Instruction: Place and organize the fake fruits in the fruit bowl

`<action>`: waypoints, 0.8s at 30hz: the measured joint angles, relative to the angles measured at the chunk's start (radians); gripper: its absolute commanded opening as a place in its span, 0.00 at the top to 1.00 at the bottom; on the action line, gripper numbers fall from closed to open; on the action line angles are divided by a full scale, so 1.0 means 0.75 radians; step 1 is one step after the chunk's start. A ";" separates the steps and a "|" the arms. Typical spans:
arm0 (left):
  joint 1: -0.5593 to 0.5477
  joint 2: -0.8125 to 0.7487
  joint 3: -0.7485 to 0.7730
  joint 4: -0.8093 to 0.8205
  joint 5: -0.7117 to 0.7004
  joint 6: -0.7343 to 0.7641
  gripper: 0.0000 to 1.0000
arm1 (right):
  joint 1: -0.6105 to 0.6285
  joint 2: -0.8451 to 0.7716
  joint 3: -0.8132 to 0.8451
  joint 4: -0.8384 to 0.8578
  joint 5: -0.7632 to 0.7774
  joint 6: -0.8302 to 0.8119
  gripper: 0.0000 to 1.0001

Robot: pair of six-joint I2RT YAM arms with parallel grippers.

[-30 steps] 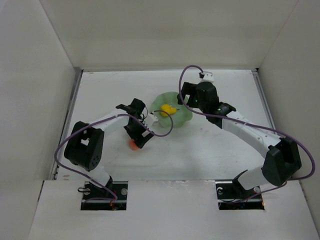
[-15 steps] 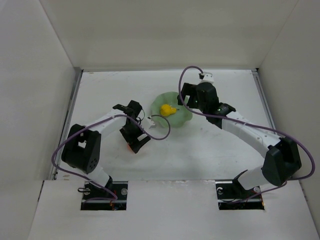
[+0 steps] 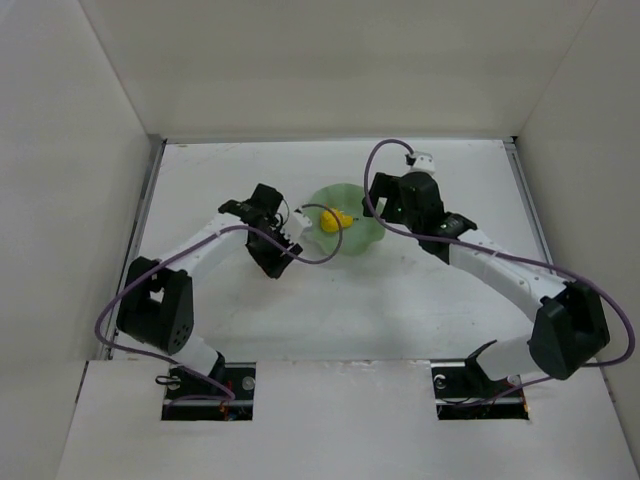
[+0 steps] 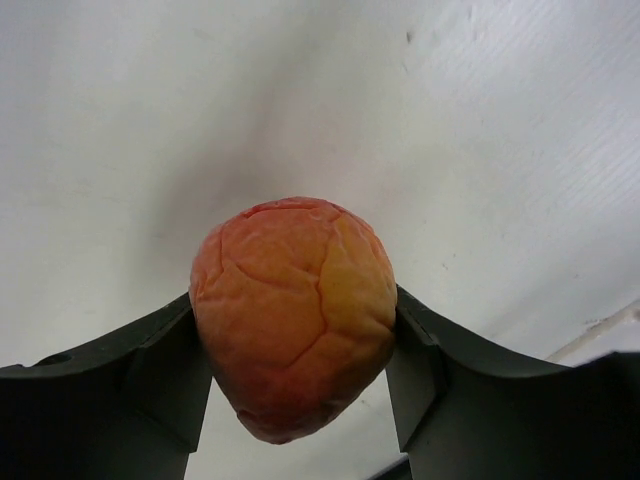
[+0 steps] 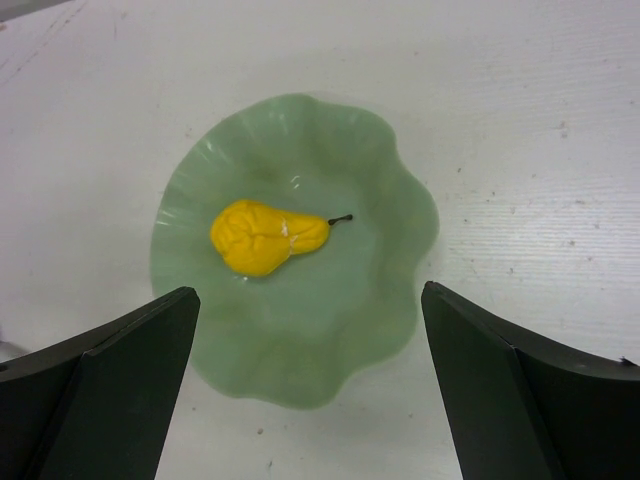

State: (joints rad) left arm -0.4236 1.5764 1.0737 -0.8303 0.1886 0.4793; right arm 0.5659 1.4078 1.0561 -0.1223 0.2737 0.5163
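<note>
The orange-red peach (image 4: 293, 315) fills the left wrist view, pinched on both sides by my left gripper (image 4: 296, 345), which is shut on it and holds it above the white table. From above, that gripper (image 3: 273, 260) hangs just left of the mint-green fruit bowl (image 3: 368, 238), and the peach is hidden under it. The yellow pear (image 3: 333, 221) lies in the bowl. My right gripper (image 5: 308, 295) stands open over the bowl (image 5: 400, 180), with nothing between its fingers. The pear (image 5: 265, 236) lies on its side inside, its stem to the right.
White walls enclose the table (image 3: 420, 300) on three sides. A purple cable (image 3: 320, 255) from the left arm loops close to the bowl's left rim. The right arm (image 3: 500, 275) stretches across the table's right half.
My left gripper has shut on the peach and carried it up and away from the table's front, nearer the bowl. The right gripper has drifted slightly right and stayed open.
</note>
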 measured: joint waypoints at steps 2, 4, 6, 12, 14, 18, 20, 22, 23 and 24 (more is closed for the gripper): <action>-0.017 -0.052 0.075 0.030 -0.016 -0.004 0.77 | -0.028 -0.027 -0.024 0.002 0.001 0.006 0.00; -0.045 -0.090 0.153 0.086 -0.032 -0.008 0.76 | -0.080 -0.069 -0.054 0.004 0.004 0.022 0.00; -0.088 -0.102 0.224 0.169 -0.046 -0.011 0.74 | -0.156 -0.124 -0.089 0.003 0.011 0.047 0.00; -0.255 0.101 0.450 0.405 -0.062 -0.036 0.68 | -0.397 -0.337 -0.168 -0.007 0.045 0.090 0.00; -0.299 0.225 0.512 0.500 -0.058 -0.061 0.67 | -0.444 -0.406 -0.187 -0.006 0.051 0.092 0.00; -0.354 0.461 0.630 0.610 -0.046 -0.120 0.52 | -0.539 -0.548 -0.242 -0.027 0.051 0.095 0.00; -0.363 0.544 0.683 0.633 -0.045 -0.141 0.27 | -0.579 -0.607 -0.260 -0.053 0.051 0.093 0.00; -0.362 0.581 0.704 0.648 -0.045 -0.153 0.03 | -0.602 -0.654 -0.272 -0.079 0.055 0.083 0.00; -0.361 0.584 0.708 0.650 -0.044 -0.166 0.00 | -0.606 -0.669 -0.275 -0.087 0.055 0.078 0.00; -0.361 0.583 0.709 0.652 -0.042 -0.175 0.00 | -0.606 -0.681 -0.276 -0.096 0.055 0.074 0.00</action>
State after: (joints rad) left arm -0.6941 2.0136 1.6051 -0.3416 0.1574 0.3477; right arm 0.1116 0.8970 0.8490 -0.1944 0.3149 0.5716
